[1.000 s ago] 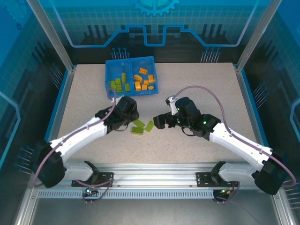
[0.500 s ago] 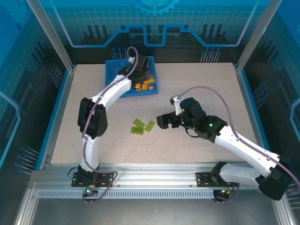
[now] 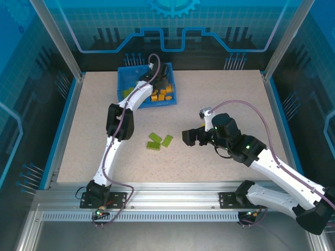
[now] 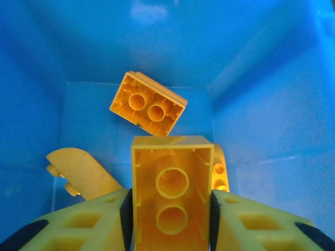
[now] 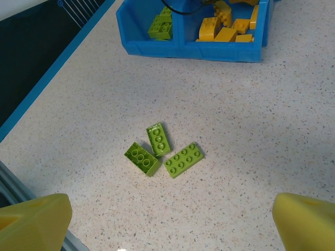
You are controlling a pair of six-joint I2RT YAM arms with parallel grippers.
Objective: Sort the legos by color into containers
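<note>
Left end effector [image 4: 170,205] is pinching an orange brick [image 4: 171,180] inside the tray [image 4: 261,104], right end effector [image 5: 172,222] is hanging spread wide beside three green bricks [image 5: 163,149].

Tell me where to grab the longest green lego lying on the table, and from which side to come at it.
Pinch the longest green lego across its two long sides, coming straight down. It lies flat, studs up, so only the side walls offer a grip. Close on the end away from the two shorter green legos, which crowd its other end.
</note>
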